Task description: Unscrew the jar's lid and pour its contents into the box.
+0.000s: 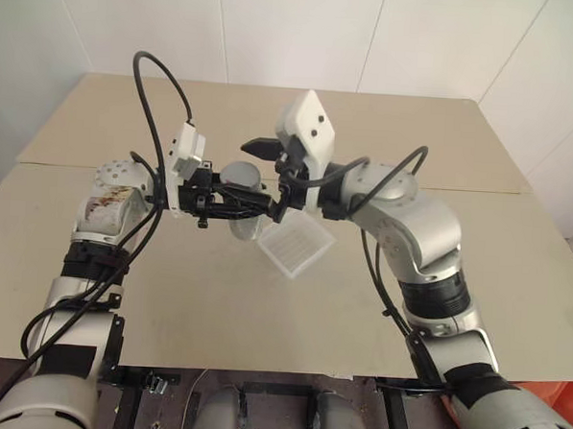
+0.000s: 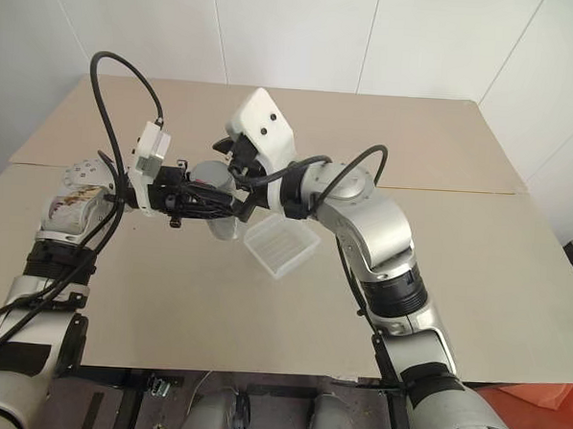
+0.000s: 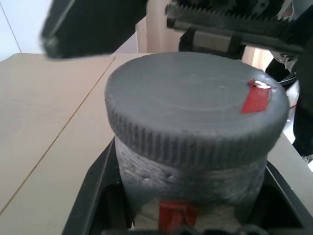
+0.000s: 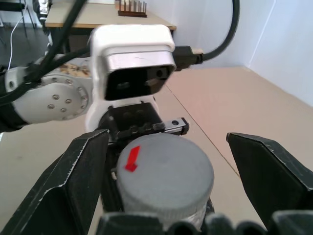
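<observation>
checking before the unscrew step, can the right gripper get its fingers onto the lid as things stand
Probably yes. The right gripper is open, its fingers standing either side of the lid with nothing between. The left gripper is shut on the jar below the lid, leaving the rim free.

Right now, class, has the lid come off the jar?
No. The lid sits on the jar, ridged rim around its top.

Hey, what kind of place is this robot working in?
Probably an indoor lab or test room. A plain beige table stands against bare white panel walls, and another table with a small wooden rack stands farther back. The robot's work is set out on it: a jar and a box.
</observation>
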